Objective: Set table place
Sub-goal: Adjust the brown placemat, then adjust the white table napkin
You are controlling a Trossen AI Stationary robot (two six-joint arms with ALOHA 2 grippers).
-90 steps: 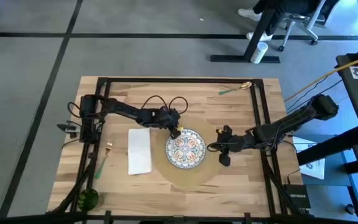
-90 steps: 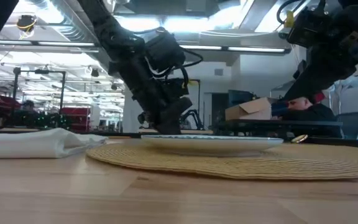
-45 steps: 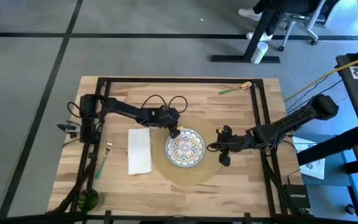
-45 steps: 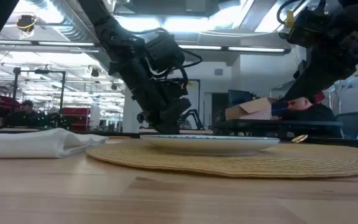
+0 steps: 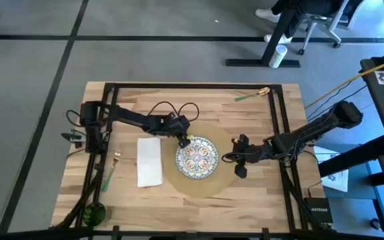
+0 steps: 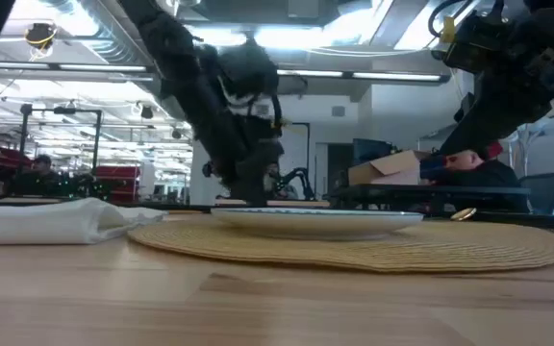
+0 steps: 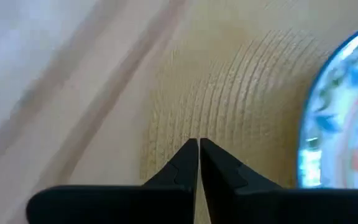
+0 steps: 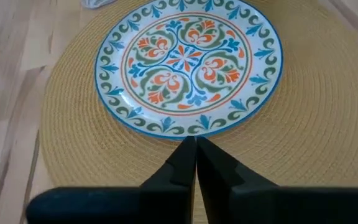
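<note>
The plate (image 5: 197, 158) covered the placemat's (image 5: 225, 181) middle; left gripper (image 5: 183, 141) and right gripper (image 5: 235, 163), fingers pressed together, flanked it.

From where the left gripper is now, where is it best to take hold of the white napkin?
Probably the napkin's long edge nearest the left gripper, coming from above. It lies flat and folded on the table, clear of the placemat, so pinching that free edge should avoid the plate.

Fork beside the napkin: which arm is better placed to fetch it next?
Probably left. The left gripper sits at the plate's near edge, on the fork's side; the right gripper is beyond the plate.
</note>
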